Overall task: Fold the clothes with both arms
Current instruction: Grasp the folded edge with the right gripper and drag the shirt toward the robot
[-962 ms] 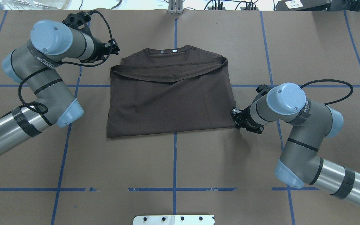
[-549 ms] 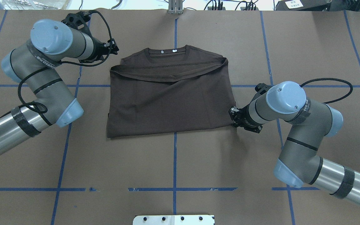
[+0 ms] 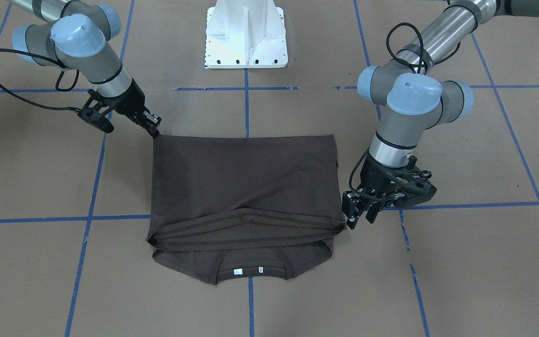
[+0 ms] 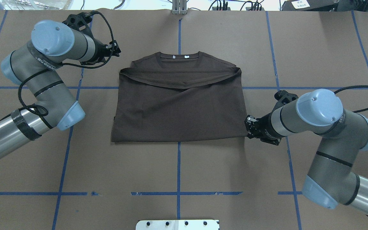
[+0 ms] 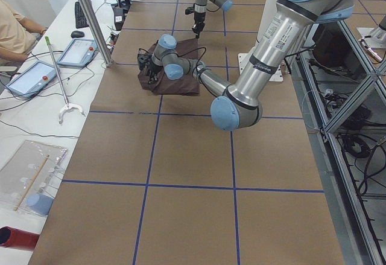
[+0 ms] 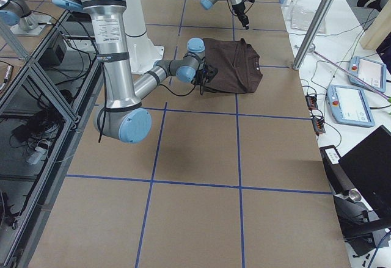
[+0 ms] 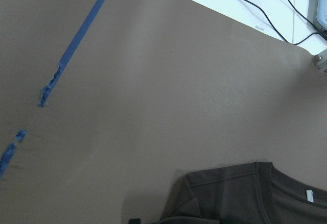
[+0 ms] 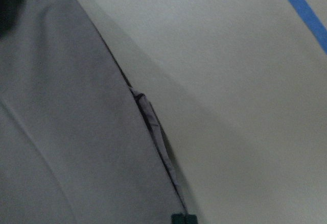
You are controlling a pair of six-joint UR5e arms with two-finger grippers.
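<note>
The dark brown T-shirt lies flat on the brown table, its bottom folded up over the chest, collar and white tags at the far side. It also shows in the front view. My right gripper is low at the shirt's near right corner and shut on that edge; the right wrist view shows the shirt's hem running to the fingertip. My left gripper is open and empty, just off the shirt's far left shoulder; the left wrist view shows the collar below it.
Blue tape lines grid the table. The white pedestal base stands at the near edge. A metal post rises at the far edge. An operator and tablets are beyond the far side.
My right arm has pulled to the right and slightly nearer with the shirt's corner, and the whole shirt has slid to the right. The left arm has barely moved.
</note>
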